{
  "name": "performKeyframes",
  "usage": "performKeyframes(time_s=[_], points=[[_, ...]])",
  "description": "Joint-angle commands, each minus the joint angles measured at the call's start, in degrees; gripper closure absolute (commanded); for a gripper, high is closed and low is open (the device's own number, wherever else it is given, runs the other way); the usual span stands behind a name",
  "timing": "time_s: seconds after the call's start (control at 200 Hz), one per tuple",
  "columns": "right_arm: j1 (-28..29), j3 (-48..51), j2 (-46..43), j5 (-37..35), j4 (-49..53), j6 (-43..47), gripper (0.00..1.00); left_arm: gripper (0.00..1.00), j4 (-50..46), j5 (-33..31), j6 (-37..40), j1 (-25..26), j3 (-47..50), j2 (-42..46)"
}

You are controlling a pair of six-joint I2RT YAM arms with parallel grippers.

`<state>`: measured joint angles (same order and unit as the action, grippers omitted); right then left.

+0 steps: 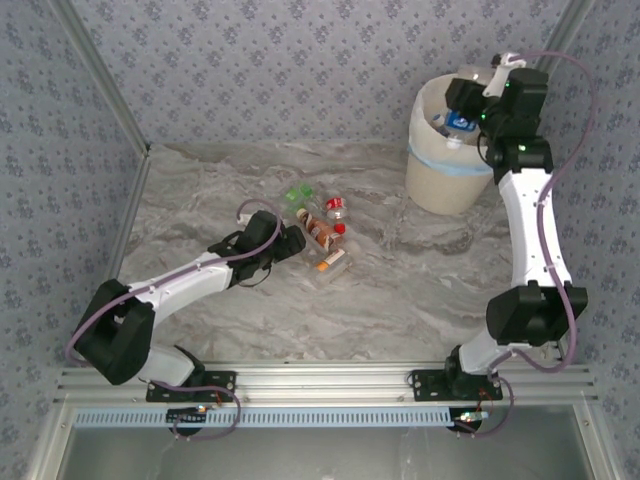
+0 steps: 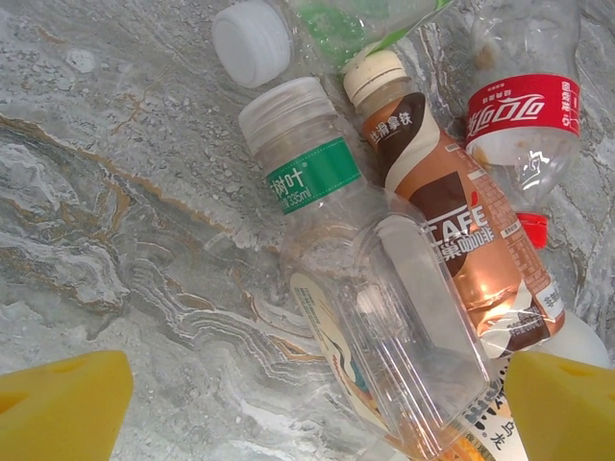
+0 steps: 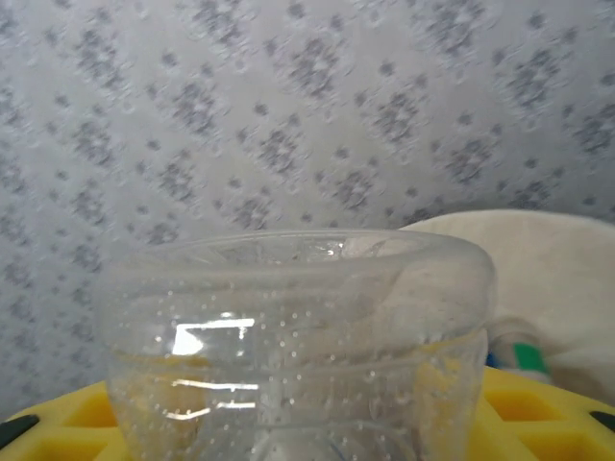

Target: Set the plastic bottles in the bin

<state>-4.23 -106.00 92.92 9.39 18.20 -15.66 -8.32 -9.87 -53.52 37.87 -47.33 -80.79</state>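
Several plastic bottles lie in a heap (image 1: pixel 322 235) on the marble table. My left gripper (image 1: pixel 293 243) stands open at the heap's near side. In the left wrist view its yellow pads (image 2: pixel 60 403) flank a clear square bottle (image 2: pixel 413 327). Beyond that bottle lie a green-label bottle (image 2: pixel 303 173), a brown coffee bottle (image 2: pixel 452 211) and a red-label bottle (image 2: pixel 524 110). My right gripper (image 1: pixel 465 100) hangs over the cream-white bin (image 1: pixel 445 175), shut on a clear bottle (image 3: pixel 288 327). The bin's rim (image 3: pixel 548 259) shows behind it.
The bin stands at the back right near the patterned wall, with a bottle (image 3: pixel 524 357) lying inside it. A white-capped bottle (image 2: pixel 252 40) lies at the heap's far edge. Bare marble (image 1: pixel 420 290) stretches between the heap and the right arm.
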Motion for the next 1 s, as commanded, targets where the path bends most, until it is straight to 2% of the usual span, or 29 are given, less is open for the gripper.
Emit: performKeyframes(time_s=[0.0,0.315,0.435,0.545,0.61,0.75,0.869,0.994], points=[[-1.0,-3.9,3.1,-4.1,-1.1,-0.5,0.44,0.01,1.3,0.3,-0.5,-0.4,-0.5,0.6],[-1.7,-11.2,11.9,-13.8,0.5,4.3,0.43,0.00,0.9,-0.2,-0.7,-0.7,0.6,2.1],[-1.6,-12.2,14.0,-20.1,1.5,7.9,0.41,0.01,0.8,-0.4,-0.8,-1.2,1.1,2.6],[-1.8,-14.7,16.1,-27.9,6.5,9.2,0.40,0.01,0.8,-0.4,-0.9,-1.5,1.5,2.8],[-1.9,-15.2,16.9,-30.5,9.0,9.4,0.35,0.01,0.9,-0.3,-1.0,-1.6,1.6,2.7],[-1.7,-14.9,17.3,-36.3,11.7,10.0,0.18,0.01,1.1,0.1,-0.9,-1.9,1.3,2.3],[-1.6,-15.0,16.4,-40.2,12.8,9.3,0.11,0.01,1.2,0.6,-0.7,-2.0,0.8,1.8],[-1.6,-14.1,14.3,-39.8,13.0,8.4,0.08,0.00,1.3,1.1,-0.6,-2.1,0.4,1.1]])
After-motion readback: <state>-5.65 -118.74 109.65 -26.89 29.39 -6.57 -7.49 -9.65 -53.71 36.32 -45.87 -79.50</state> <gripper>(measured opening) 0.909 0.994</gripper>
